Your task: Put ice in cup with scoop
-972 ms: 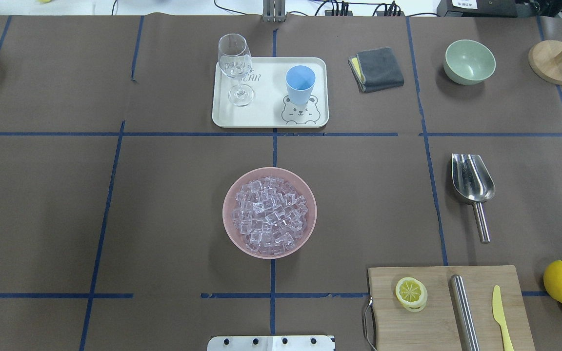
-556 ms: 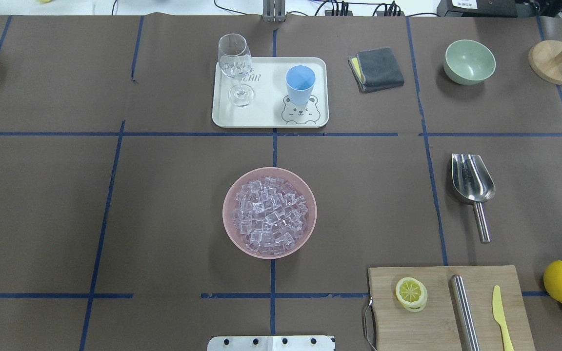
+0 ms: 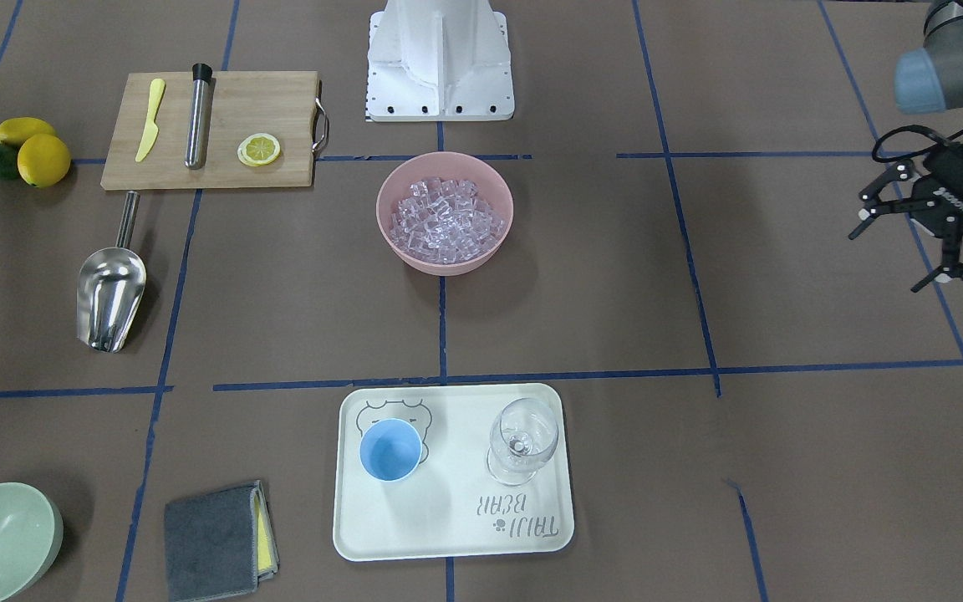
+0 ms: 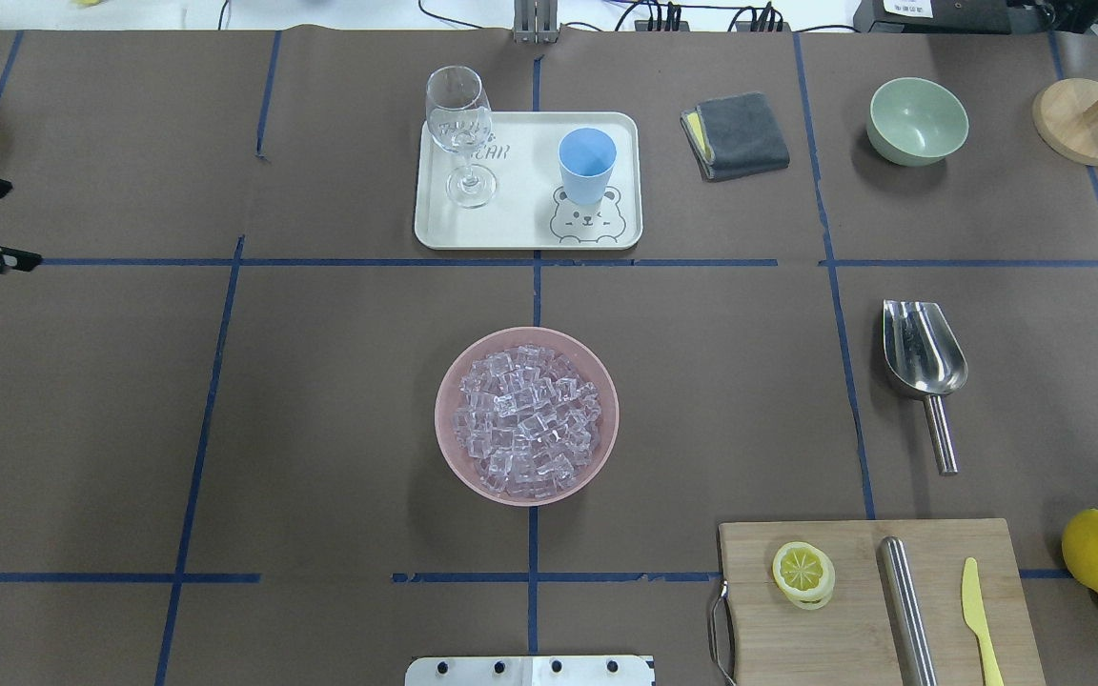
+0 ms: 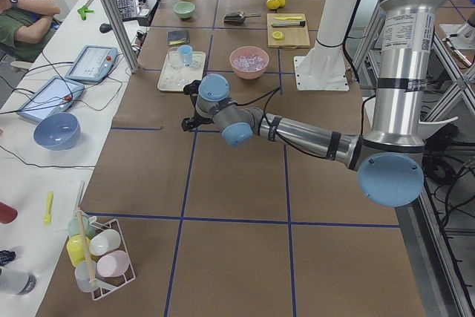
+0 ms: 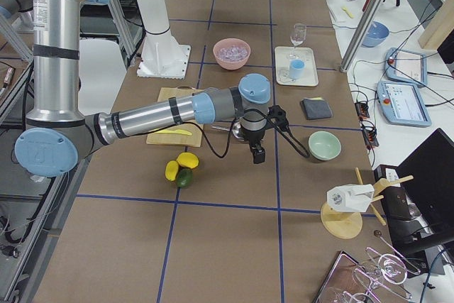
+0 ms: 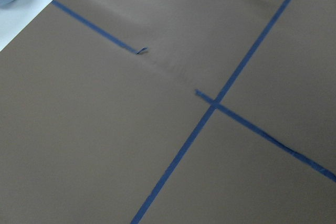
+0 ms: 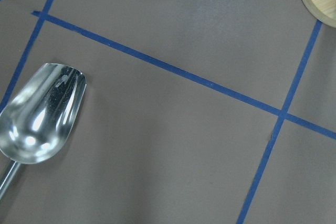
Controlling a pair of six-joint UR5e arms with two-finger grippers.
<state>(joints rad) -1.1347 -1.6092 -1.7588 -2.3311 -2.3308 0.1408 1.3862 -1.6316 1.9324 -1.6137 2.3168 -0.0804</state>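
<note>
Clear ice (image 4: 525, 419) cubes fill a pink bowl (image 4: 438, 415) at the middle of the surface (image 4: 320, 429). The light-blue cup (image 4: 587, 164) stands upright on a cream tray (image 4: 520, 214) beyond the bowl, on the side away from the robot. The steel scoop (image 4: 923, 357) lies flat well to the bowl's right, nothing touching it.

The front-facing view shows the left hand (image 3: 884, 262) empty, fingers spread wide, far to the bowl's left. The overhead view catches only its fingertips at the edge.

The right hand (image 6: 257, 150) appears only in the side views, well to the bowl's right, and I cannot tell whether it is open. Its wrist camera looks down on the scoop's trough.
</note>
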